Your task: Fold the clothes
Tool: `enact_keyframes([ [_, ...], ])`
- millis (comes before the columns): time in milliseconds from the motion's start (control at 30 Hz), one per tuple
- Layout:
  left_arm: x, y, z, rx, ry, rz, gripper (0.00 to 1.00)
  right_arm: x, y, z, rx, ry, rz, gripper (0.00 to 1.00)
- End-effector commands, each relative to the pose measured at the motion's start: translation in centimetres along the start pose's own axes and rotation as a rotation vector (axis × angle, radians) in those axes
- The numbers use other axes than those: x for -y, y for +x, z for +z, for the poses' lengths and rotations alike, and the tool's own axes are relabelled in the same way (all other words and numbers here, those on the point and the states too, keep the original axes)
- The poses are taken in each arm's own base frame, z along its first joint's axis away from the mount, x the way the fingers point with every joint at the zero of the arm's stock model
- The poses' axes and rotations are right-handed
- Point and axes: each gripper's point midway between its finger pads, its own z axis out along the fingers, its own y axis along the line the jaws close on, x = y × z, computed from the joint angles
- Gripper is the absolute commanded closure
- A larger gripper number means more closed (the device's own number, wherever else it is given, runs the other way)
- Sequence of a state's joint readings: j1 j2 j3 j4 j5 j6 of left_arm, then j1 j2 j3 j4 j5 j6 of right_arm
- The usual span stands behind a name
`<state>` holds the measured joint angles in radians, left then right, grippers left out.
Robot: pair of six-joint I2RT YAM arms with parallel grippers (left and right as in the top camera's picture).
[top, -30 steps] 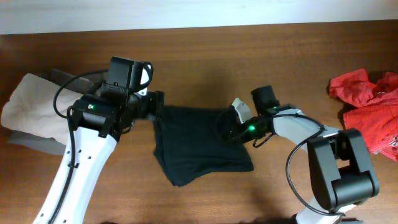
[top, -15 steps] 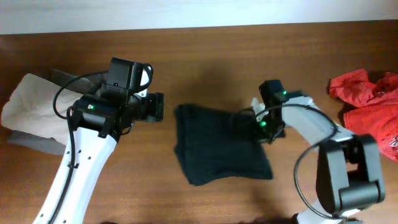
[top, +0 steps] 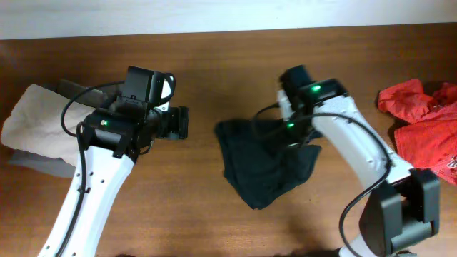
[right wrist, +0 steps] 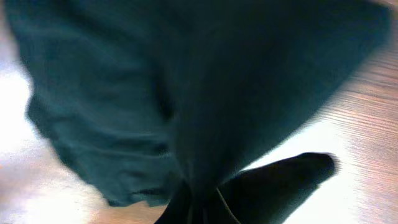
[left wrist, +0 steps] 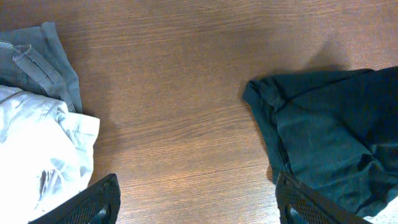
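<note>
On the table point(top: 228, 57), the dark shirt point(top: 265, 171) droops bunched from the right hand point(top: 289, 130), which is clamped on its upper edge, while the empty, spread left hand point(top: 181, 123) sits well apart to its left.

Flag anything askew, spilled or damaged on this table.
The dark garment is bunched in the right gripper, skewed into a point rather than lying flat. Red clothes lie crumpled at the far right. Nothing looks damaged or spilled.
</note>
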<state>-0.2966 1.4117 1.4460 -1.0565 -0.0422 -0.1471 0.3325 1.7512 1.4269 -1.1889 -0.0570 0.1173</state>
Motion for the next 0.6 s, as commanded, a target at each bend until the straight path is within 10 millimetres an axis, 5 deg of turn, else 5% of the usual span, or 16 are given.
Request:
enact_keyframes([
  [0, -0.3, -0.9, -1.4, 0.049, -0.004, -0.009, 0.20, -4.8, -0.2, -0.6, 0.039, -0.047, -0.054, 0.94],
  [233, -0.6, -1.0, -1.7, 0.059, -0.025, -0.010, 0.20, -11.2, 1.1, 1.1, 0.033, -0.066, -0.108, 0.87],
  [400, -1.4, -1.3, -2.5, 0.089, -0.067, -0.013, 0.20, -13.6, 2.4, 2.2, -0.001, -0.068, -0.152, 0.85],
  [500, -1.6, -1.4, -3.0, 0.107, -0.075, -0.015, 0.19, -14.5, 3.1, 2.7, -0.017, -0.064, -0.175, 0.71],
  [567, -1.7, -1.5, -3.3, 0.115, -0.077, -0.015, 0.16, -14.7, 3.2, 2.7, -0.019, -0.063, -0.181, 0.69],
])
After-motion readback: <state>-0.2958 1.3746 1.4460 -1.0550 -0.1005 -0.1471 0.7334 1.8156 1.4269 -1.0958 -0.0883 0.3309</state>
